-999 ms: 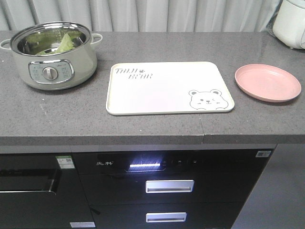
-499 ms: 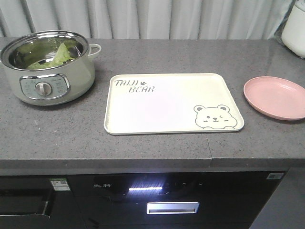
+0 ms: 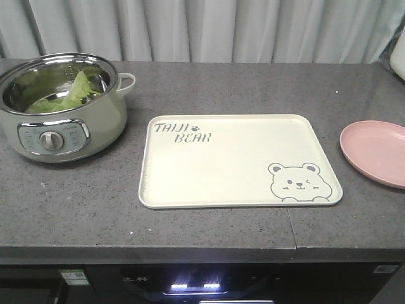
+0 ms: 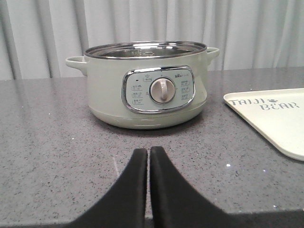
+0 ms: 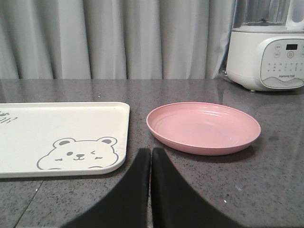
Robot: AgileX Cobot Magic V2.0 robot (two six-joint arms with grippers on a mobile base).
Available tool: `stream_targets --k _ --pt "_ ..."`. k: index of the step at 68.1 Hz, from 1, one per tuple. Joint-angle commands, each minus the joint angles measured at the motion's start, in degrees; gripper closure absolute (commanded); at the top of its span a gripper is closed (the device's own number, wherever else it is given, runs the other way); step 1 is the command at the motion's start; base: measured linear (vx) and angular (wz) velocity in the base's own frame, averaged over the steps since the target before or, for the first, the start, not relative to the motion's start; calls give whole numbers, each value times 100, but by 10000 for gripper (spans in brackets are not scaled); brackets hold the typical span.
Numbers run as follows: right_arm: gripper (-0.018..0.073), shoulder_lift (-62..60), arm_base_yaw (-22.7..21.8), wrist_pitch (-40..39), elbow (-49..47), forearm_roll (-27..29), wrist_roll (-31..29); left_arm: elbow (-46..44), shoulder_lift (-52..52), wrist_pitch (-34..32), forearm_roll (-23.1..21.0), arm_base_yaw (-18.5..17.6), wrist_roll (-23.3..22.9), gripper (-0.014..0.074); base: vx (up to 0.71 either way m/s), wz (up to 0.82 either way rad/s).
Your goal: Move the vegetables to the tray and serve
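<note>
While the vegetables (image 3: 63, 100) sit in the pot (image 3: 69, 142), the tray (image 3: 221, 164) lies lengthwise left-to-right; left gripper (image 4: 148, 159) and right gripper (image 5: 150, 160) pressed together

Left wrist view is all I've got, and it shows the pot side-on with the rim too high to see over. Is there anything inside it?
Observer: Yes. The front view looks down into the electric pot, and green lettuce leaves lie inside it.
Operator: I only see one corner of the tray. Is anything on it yet?
Observer: No. The whole tray shows in the front view, and nothing lies on it.
Operator: What's past the tray's far side?
Observer: A round pink plate with nothing on it. It sits beside the tray's bear corner, with a gap between them.
</note>
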Motion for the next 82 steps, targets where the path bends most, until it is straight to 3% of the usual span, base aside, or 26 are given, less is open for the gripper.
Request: stream_targets --k 1,82 --pt "565 -29 14 -442 82 -48 -42 144 -88 -433 -20 24 -5 602 11 3" --pt "565 -29 14 -442 82 -48 -42 144 -88 -433 -20 24 -5 602 5 1"
